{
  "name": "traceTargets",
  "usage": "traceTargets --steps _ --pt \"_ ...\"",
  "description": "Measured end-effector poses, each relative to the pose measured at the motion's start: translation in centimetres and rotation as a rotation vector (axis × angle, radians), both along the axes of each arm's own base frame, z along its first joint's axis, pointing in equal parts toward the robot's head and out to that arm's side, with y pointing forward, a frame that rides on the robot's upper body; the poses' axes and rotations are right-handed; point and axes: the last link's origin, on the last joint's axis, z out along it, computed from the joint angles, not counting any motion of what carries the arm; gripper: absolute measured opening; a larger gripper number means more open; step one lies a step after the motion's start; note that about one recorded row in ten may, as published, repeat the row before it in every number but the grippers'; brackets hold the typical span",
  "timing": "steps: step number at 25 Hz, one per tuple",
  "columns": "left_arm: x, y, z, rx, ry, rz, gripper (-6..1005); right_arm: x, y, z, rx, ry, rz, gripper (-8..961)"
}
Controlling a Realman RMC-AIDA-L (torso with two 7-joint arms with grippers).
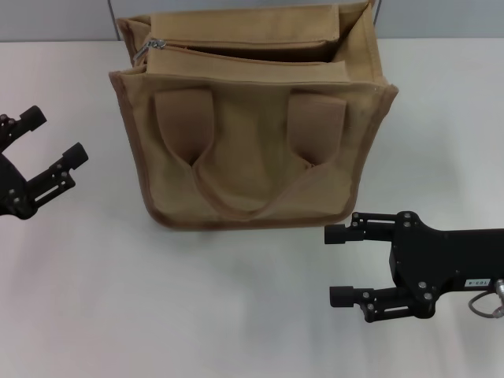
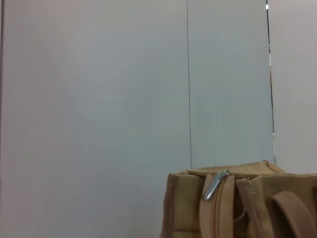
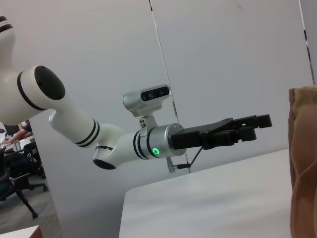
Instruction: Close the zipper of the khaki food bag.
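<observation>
The khaki food bag (image 1: pixel 252 142) stands upright on the white table (image 1: pixel 236 315), its handle loop and two strap patches facing me. Its top gapes open. The zipper (image 1: pixel 236 47) runs along the top, with the silver pull tab (image 1: pixel 142 52) at the bag's far-left end. The tab also shows in the left wrist view (image 2: pixel 215 185), hanging on the bag's end. My left gripper (image 1: pixel 57 134) is open and empty, left of the bag and apart from it. My right gripper (image 1: pixel 337 266) is open and empty, in front of the bag's right corner. The right wrist view shows the left gripper (image 3: pixel 260 126) far off.
A grey partition wall (image 1: pixel 55 20) stands behind the table. The bag's edge (image 3: pixel 303 163) fills the side of the right wrist view. An office chair (image 3: pixel 17 188) stands beyond the table's edge.
</observation>
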Motion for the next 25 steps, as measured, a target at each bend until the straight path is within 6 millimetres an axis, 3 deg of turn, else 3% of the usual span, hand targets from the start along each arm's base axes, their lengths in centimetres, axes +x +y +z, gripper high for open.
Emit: traceTargets --steps 7,14,21,25 --pt "0.3 2.8 -0.9 0.02 0.049 0.047 774 0.0 0.0 0.0 0.001 0.002 -0.001 775" --pt "2.7 6.8 -3.0 -0.012 0.091 0.019 769 -0.1 0.0 0.2 0.003 0.014 0.0 775" --pt "4.2 8.8 -4.0 -0.03 0.121 0.004 764 0.1 -0.1 0.3 0.011 0.021 -0.012 776" --pt "4.5 9.0 -3.9 -0.03 0.117 -0.006 761 0.1 -0.1 0.3 0.012 0.022 -0.014 776"
